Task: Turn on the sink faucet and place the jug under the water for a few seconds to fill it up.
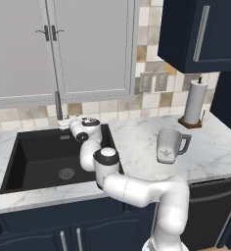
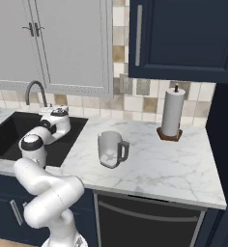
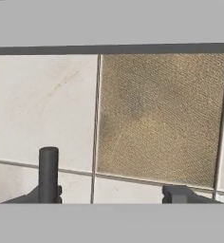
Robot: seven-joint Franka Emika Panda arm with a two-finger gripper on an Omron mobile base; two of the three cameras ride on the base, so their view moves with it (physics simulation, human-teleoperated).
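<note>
A white marble table point(image 1: 137, 147) is seen along a tiled wall point(image 3: 156, 118) of cream and tan squares, with dark blue cabinets point(image 2: 183, 38) above and below. A black sink point(image 1: 39, 157) is set into the table at the left, and a slim grey faucet point(image 1: 58, 105) stands at its back edge. The gripper point(image 3: 114, 192) is held close to the wall beside the faucet's base; the jaws are seen apart, nothing between them. The jug point(image 1: 169, 145) stands upright on the table, well apart from the sink. A paper-towel roll point(image 1: 195, 103) stands near the wall.

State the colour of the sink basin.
Black; the sink shows best in the left base view.
</note>
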